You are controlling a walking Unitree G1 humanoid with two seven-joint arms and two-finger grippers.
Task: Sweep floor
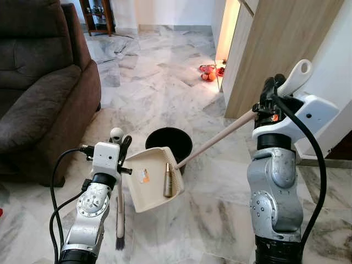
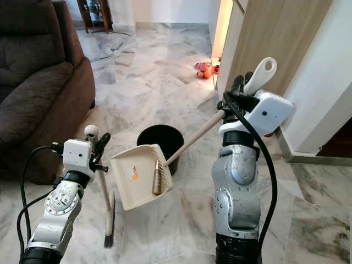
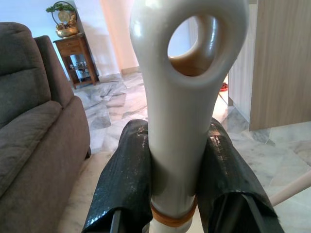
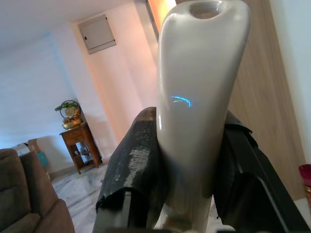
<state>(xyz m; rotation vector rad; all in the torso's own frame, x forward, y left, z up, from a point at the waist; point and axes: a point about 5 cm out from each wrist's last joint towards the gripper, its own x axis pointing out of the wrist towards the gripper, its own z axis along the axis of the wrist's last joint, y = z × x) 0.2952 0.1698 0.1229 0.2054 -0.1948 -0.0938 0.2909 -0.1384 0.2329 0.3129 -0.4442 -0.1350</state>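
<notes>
Broom handle point(image 3: 187, 145) clamped in left pincer point(image 1: 122, 147), dustpan handle point(image 4: 199, 111) gripped in right pincer point(image 1: 273, 91), pan point(image 1: 151, 179) beside black bucket point(image 1: 171, 141).

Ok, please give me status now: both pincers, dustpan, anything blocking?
Left pincer shut on brush handle. Right pincer shut on dustpan handle. Dustpan tilted beside black bucket. Sofa close on left.

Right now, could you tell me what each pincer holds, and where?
Left pincer grips the brush by its handle top; right pincer grips the dustpan by its long handle's end.
</notes>
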